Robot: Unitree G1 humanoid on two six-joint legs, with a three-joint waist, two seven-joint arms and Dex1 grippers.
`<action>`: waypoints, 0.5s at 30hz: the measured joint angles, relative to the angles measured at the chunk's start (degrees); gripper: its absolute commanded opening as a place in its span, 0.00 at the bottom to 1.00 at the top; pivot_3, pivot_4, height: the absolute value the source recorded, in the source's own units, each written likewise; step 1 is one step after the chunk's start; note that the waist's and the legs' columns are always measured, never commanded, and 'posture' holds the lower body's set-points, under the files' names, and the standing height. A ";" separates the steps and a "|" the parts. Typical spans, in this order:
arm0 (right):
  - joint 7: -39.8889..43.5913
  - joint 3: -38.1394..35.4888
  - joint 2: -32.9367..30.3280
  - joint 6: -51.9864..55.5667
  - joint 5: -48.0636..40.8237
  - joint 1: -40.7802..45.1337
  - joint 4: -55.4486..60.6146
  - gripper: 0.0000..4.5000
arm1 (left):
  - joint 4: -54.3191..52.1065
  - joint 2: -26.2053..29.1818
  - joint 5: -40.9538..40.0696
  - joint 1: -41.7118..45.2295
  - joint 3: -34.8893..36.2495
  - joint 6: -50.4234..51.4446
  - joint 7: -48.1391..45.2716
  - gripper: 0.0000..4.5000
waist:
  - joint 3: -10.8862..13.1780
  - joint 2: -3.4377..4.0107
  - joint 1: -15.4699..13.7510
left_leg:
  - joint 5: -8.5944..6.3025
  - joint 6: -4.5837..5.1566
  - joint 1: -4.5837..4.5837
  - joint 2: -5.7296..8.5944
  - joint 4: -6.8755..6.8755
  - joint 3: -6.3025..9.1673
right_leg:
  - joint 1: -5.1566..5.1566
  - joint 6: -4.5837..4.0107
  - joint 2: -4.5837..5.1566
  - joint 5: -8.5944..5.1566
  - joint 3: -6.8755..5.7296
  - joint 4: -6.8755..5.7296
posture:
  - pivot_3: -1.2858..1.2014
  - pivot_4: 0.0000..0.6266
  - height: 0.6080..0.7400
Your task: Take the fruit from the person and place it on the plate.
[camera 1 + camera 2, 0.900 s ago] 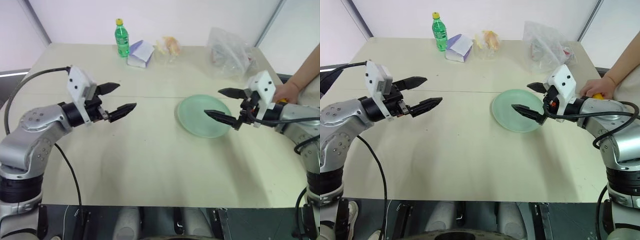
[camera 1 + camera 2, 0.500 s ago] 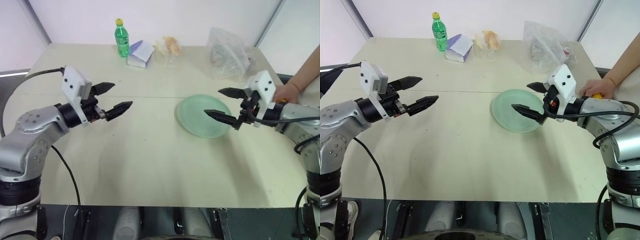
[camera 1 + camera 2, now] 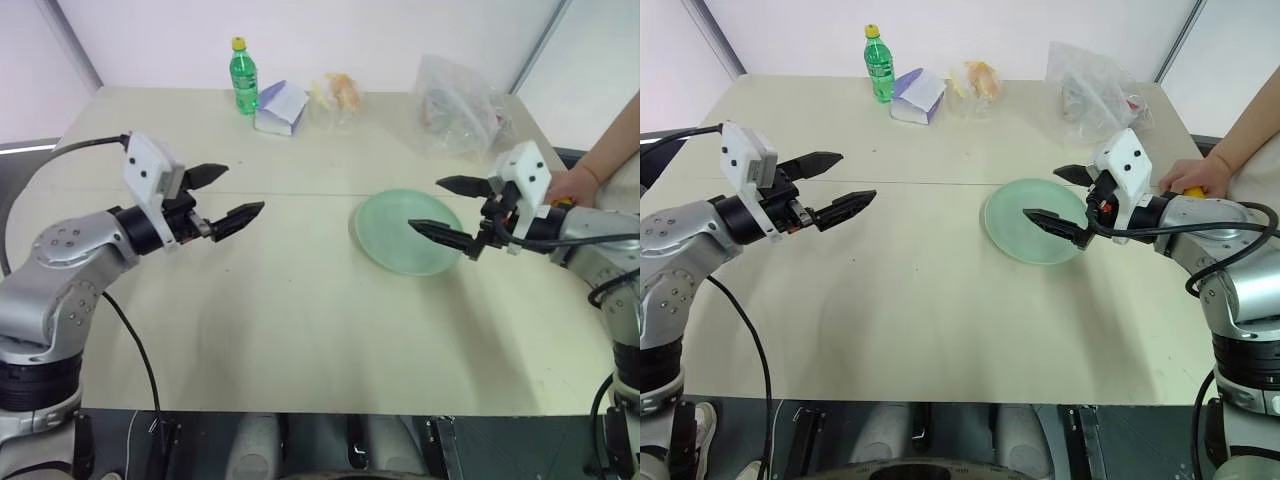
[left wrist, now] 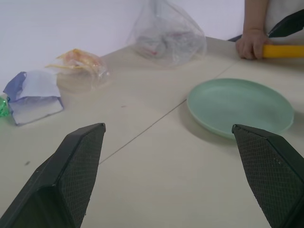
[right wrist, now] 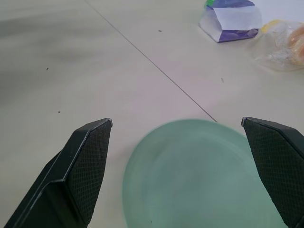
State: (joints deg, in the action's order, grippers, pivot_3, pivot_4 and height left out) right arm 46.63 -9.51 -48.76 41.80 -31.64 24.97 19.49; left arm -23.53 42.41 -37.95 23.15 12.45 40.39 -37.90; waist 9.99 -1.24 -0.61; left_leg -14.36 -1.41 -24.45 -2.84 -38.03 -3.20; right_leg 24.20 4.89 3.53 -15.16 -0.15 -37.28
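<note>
The pale green plate point(image 3: 385, 238) lies on the table right of centre. My right gripper point(image 3: 426, 204) hovers open over the plate's right side, nothing between its fingers. At the table's right edge, behind my right wrist, the person's hand point(image 3: 1196, 175) rests closed around the yellow fruit point(image 4: 285, 51), most of which is hidden by the hand and my arm. My left gripper point(image 3: 243, 190) hangs open and empty above the table's left half, pointing toward the plate point(image 4: 240, 102).
Along the far edge stand a green bottle point(image 3: 243, 77), a purple-and-white carton point(image 3: 280, 107), small wrapped yellow-orange items point(image 3: 336, 94) and a crumpled clear plastic bag point(image 3: 458, 105). A seam runs across the table's middle.
My left gripper has drawn back slightly to the left, still open. The right gripper, the plate and the person's hand have kept still.
</note>
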 measured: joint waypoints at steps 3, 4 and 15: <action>-0.14 0.00 0.00 0.00 0.00 0.00 0.00 1.00 | 0.09 -0.10 0.28 0.27 -0.23 -0.65 -0.17 0.99 | 0.00 0.00 0.01 | 0.00 0.00 0.00 0.00 0.00 0.00 | 0.00 0.00 0.00 0.00 0.00 0.00 | 0.52 0.24 0.93; -0.18 0.00 0.00 0.00 0.00 0.00 0.00 1.00 | 0.16 -0.23 0.33 0.40 -0.29 -0.78 -0.25 0.99 | 0.00 0.00 0.01 | 0.00 0.00 0.00 0.00 0.00 0.00 | 0.00 0.00 0.00 0.00 0.00 0.00 | 0.52 0.24 0.93; -0.73 0.00 0.02 0.00 0.00 -0.01 0.00 1.00 | 0.97 -0.96 1.27 1.41 -0.61 -1.31 -0.59 0.99 | 0.00 0.00 -0.01 | 0.00 0.00 0.00 0.00 0.00 0.00 | 0.00 0.00 0.00 0.00 0.00 0.00 | 0.52 0.24 0.93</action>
State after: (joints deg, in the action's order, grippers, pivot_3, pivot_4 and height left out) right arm 45.89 -9.51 -48.75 41.79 -31.64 24.95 19.50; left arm -22.56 41.46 -36.68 24.56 11.84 39.08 -38.48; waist 9.99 -1.24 -0.62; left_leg -14.36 -1.41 -24.45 -2.84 -38.04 -3.20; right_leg 24.20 4.89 3.53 -15.16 -0.15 -37.29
